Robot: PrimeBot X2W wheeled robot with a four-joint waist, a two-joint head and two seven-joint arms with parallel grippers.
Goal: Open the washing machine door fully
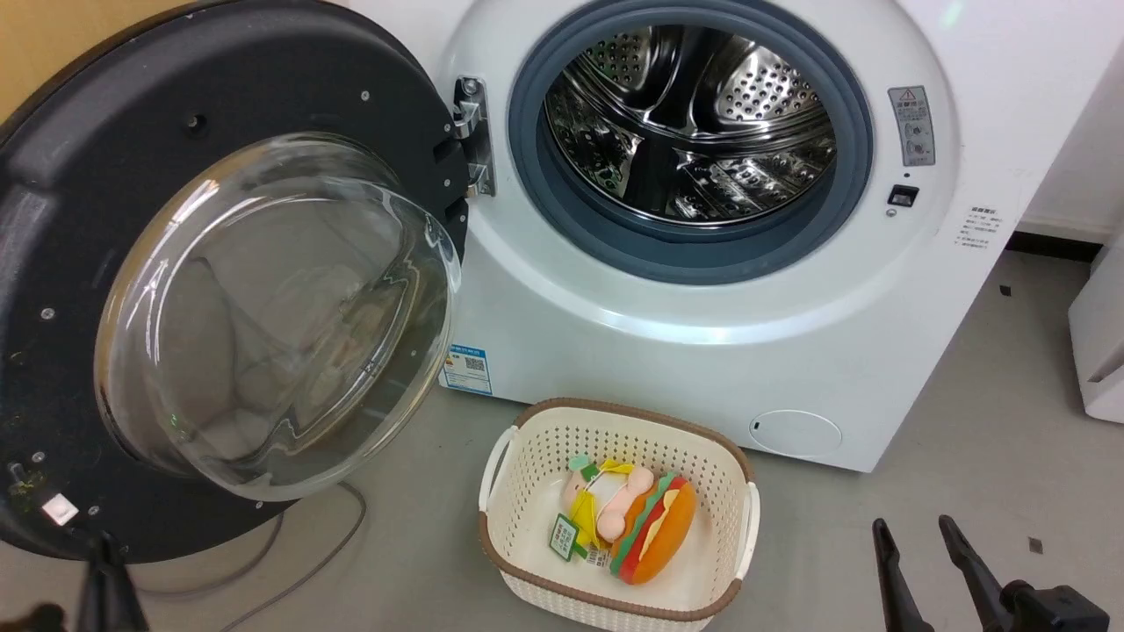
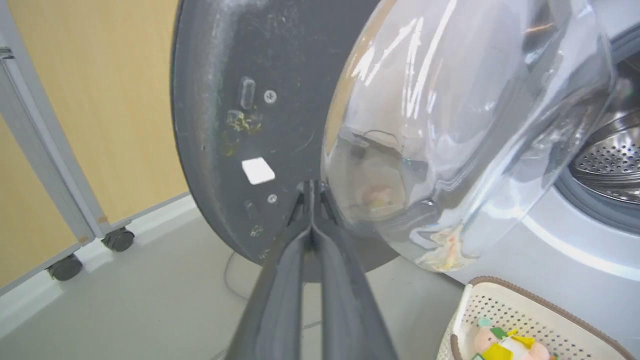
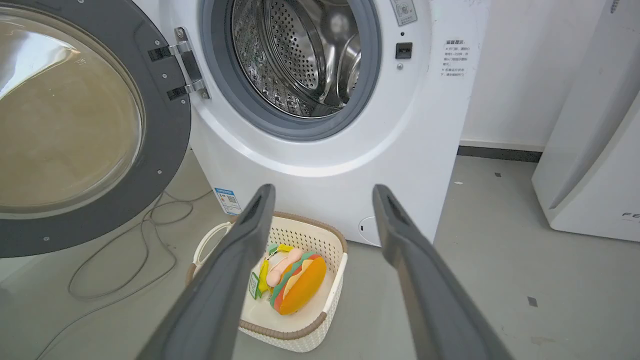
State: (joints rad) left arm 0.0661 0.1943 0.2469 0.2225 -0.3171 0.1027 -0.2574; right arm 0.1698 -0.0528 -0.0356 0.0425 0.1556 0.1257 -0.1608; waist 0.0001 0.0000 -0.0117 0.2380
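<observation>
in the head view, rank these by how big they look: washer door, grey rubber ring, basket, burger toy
1. washing machine door, though it stands nearer the camera, which inflates it
2. grey rubber ring
3. basket
4. burger toy, clearly smallest

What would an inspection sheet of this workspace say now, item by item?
surface: grey floor, small dark marks at right.
job's things: washing machine door swung open to the left; steel drum exposed.
clutter: cream basket before the machine, holding a plush burger toy.
jaws: left gripper shut, tips at the door's inner face; right gripper open, holding nothing.
cables: grey cable loose on the floor under the door.
surroundings: white washing machine; white appliance at right; yellow panel on castors at left.
</observation>
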